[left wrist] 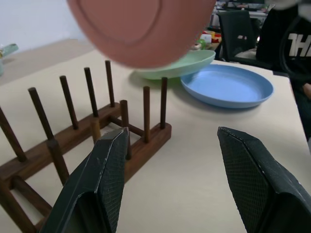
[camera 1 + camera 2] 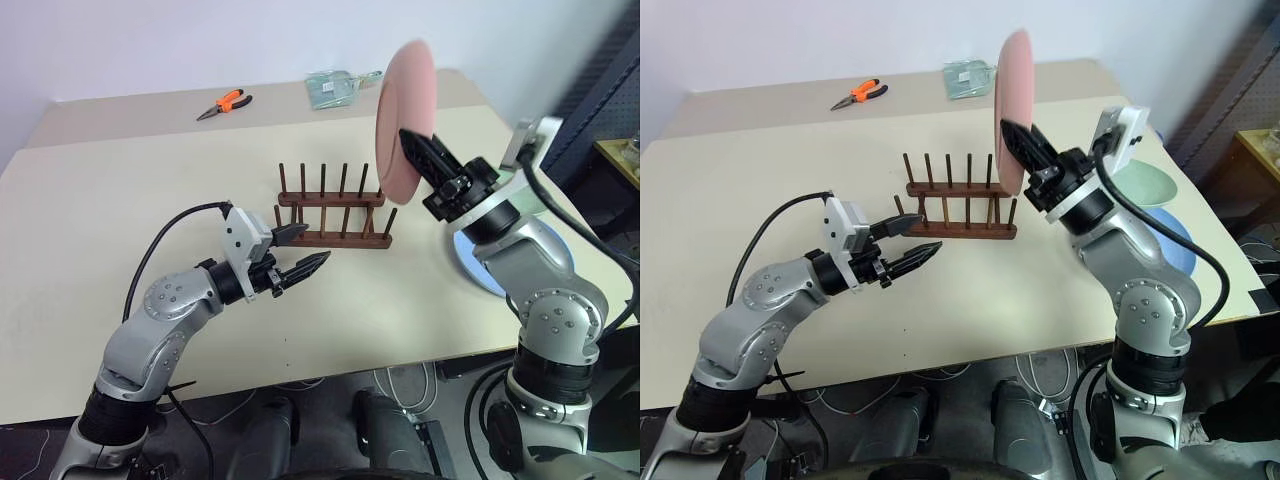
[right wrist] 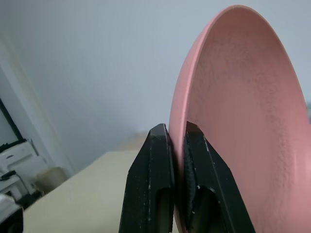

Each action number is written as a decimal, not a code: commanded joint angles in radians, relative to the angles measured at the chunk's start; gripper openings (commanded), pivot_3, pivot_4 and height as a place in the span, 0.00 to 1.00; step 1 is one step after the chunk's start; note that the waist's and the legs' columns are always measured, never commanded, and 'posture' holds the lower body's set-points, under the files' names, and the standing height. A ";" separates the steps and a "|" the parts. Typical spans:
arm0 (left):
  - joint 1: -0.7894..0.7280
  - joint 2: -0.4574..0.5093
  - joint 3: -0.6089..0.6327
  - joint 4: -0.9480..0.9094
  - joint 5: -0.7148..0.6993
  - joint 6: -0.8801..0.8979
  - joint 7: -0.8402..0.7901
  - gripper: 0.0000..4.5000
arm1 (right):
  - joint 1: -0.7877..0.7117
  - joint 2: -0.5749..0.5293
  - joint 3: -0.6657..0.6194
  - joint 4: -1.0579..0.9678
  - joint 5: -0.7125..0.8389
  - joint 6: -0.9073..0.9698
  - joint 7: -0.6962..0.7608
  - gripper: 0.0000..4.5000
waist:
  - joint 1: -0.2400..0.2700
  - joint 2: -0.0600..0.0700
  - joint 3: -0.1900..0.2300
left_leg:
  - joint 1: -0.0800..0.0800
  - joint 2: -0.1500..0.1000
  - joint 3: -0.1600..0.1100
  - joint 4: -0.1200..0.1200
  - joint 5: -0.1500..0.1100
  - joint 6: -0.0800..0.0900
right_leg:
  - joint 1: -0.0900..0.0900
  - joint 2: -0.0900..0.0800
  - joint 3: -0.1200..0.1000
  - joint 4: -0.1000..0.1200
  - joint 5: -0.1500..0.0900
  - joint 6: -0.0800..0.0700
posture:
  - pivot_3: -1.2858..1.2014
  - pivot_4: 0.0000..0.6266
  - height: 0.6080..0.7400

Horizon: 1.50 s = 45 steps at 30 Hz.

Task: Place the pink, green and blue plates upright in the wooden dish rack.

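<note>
Two claws: your right claw (image 2: 412,140) is clamped on the rim of the pink plate (image 2: 404,120), holding it on edge in the air above the right end of the wooden dish rack (image 2: 335,215); your left claw (image 2: 300,250) hangs with its jaws apart and nothing between them, just beside the rack's near left end.
Step in hand: judging by the pose, you are about to lower the pink plate into a slot.
Doing it well: keep the plate's face square to the rows of pegs, aim its lower rim between two neighbouring pegs, and let go only once both rails carry it.
Left claw's job: it could steady the light rack if the plate nudges it.
Left wrist view adds: the green plate (image 1: 182,65) and the blue plate (image 1: 228,86) lie flat on the worktop (image 1: 194,160) beyond the rack, touching or overlapping.
Right wrist view adds: the two fingers (image 3: 150,179) pinch the plate's rim from either face.
Head views add: orange pliers (image 2: 226,103) and a clear packet (image 2: 335,88) lie well apart at the far edge.
</note>
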<state>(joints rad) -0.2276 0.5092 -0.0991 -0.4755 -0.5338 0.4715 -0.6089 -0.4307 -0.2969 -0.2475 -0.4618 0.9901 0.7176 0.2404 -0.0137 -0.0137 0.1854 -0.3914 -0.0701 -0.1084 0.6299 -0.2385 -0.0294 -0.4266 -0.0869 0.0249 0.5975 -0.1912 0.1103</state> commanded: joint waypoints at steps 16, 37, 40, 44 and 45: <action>0.017 -0.025 -0.005 -0.042 0.029 -0.007 -0.010 0.67 | 0.012 -0.252 0.007 0.030 -0.214 -0.099 0.172 0.68 | 0.003 0.000 0.000 | 0.000 0.000 0.003 0.000 0.000 0.000 | 0.000 0.000 0.000 -0.001 0.000 0.000 | 0.52 0.24 0.99; -0.011 -0.046 -0.025 -0.014 0.069 -0.017 -0.051 0.67 | -0.099 -0.663 0.432 0.985 -1.353 -0.918 0.112 0.38 | 0.002 0.001 0.002 | 0.001 -0.001 0.010 0.002 -0.001 0.002 | 0.001 -0.001 0.002 -0.002 0.000 0.000 | 0.52 0.24 0.99; 0.003 -0.043 -0.017 -0.026 0.069 -0.013 -0.043 0.67 | -0.081 -0.673 0.403 0.940 -1.347 -0.948 0.123 0.03 | 0.002 0.002 0.002 | 0.000 -0.001 0.010 0.002 -0.001 0.002 | 0.001 -0.002 0.002 -0.002 0.000 0.000 | 0.52 0.24 0.99; 0.026 -0.037 0.008 -0.020 0.078 -0.024 -0.028 0.67 | -0.061 -0.644 0.255 0.751 -1.231 -0.908 0.098 0.01 | -0.002 0.003 0.003 | 0.001 0.000 0.010 0.001 -0.001 0.002 | 0.001 -0.001 0.002 -0.002 0.000 0.000 | 0.52 0.24 0.99; 0.034 -0.035 0.019 -0.012 0.084 -0.034 -0.023 0.67 | -0.063 -0.603 0.187 0.673 -1.141 -0.862 0.095 0.01 | -0.005 0.003 0.003 | 0.001 0.000 0.010 0.001 -0.001 0.002 | 0.001 -0.001 0.002 -0.001 0.000 0.000 | 0.52 0.24 0.99</action>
<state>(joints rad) -0.1977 0.4691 -0.1212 -0.4696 -0.4604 0.4670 -0.6425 -0.4607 -0.9192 0.0738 0.3559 -0.2732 -0.1833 0.3670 -0.0189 -0.0105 0.1887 -0.3903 -0.0702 -0.0983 0.6313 -0.2394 -0.0277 -0.4255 -0.0881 0.0278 0.5962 -0.1914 0.1103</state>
